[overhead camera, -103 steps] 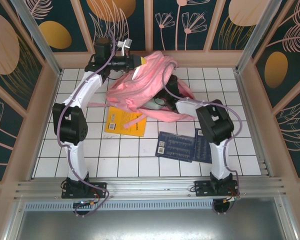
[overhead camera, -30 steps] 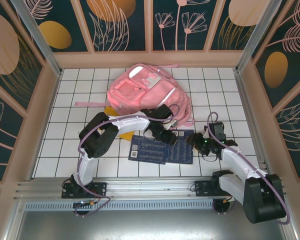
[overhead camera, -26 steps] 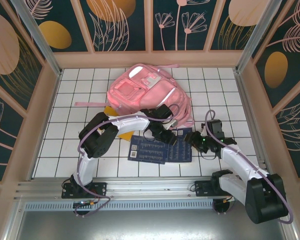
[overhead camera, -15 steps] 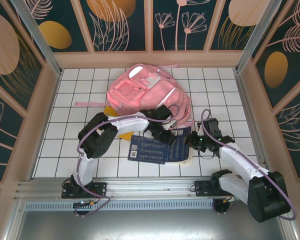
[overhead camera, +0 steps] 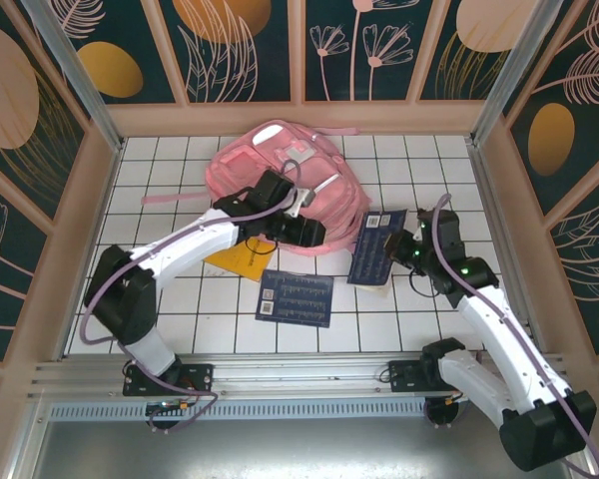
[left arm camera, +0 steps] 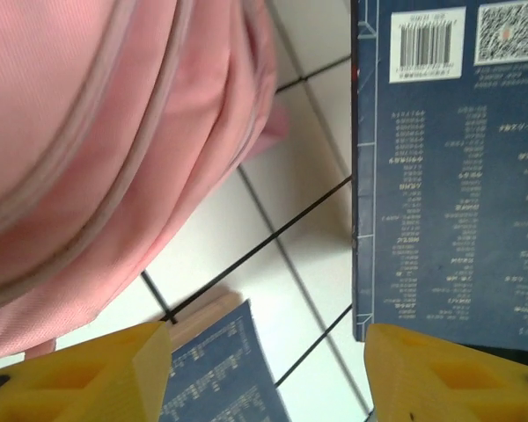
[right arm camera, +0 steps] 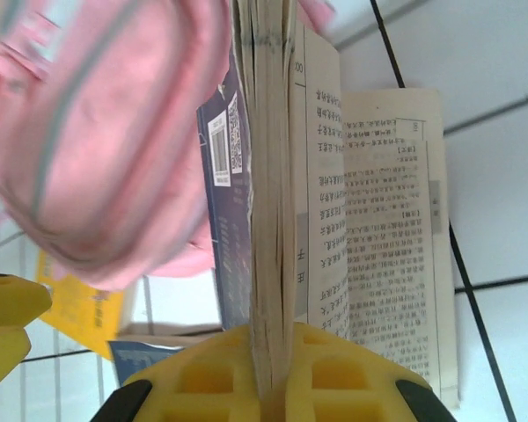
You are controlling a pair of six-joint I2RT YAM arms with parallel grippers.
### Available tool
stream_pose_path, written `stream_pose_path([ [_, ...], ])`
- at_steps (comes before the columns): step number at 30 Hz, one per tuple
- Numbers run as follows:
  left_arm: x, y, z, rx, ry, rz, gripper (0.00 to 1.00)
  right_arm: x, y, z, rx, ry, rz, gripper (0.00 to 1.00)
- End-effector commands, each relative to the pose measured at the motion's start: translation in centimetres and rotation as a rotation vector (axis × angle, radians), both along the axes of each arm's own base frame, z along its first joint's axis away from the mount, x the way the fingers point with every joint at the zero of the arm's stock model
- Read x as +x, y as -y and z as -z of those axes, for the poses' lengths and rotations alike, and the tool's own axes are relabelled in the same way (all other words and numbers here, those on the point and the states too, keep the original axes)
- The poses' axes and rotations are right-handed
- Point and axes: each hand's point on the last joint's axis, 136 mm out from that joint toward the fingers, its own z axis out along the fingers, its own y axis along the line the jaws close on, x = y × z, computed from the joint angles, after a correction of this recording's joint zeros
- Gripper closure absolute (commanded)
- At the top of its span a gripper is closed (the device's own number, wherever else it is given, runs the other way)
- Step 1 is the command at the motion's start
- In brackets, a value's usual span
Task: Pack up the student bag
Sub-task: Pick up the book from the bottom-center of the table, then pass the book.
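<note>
White arms, black joints, purple cables

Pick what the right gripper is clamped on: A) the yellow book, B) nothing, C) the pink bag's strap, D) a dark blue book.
D: the right gripper is shut on the dark blue book, whose page edges stand between its yellow fingers beside the student bag.

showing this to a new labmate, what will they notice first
The big pink backpack slumped at the far middle of the tiled table. Just right of it, the right pincer clamps a dark blue book by its edge, up off the tiles, pages fanning. A second blue book lies flat on the nearer tiles.
</note>
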Motion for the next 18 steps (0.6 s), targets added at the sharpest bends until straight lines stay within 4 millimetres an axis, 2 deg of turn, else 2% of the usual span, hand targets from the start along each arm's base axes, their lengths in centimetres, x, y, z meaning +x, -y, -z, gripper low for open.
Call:
stream_pose_path([
  [1, -0.5, 1.0, -1.2, -0.074, -0.026, -0.014, 0.37, -0.1, -0.5, -3.9, 0.021, 0.073, -0.038, 1.0],
  [8, -0.4, 3.1, -6.5, -0.268, 0.022, 0.051, 0.33, -1.1, -5.3, -11.3, 0.226, 0.282, -0.299, 1.0],
  [11, -0.7, 3.6, -8.8, -0.332, 0.05, 0.086, 0.31, -1.8, -6.6, -13.6, 0.316, 0.349, -0.373, 1.0],
  [14, -0.7, 3.0, -10.3, -0.356, 0.098, 0.097, 0.29, -2.8, -7.8, -15.5, 0.418, 0.402, -0.45, 1.0],
  [18, -2.5, 2.3, -12.8, -0.478, 0.125, 0.155, 0.29, -3.7, -8.4, -17.0, 0.507, 0.451, -0.5, 1.0],
])
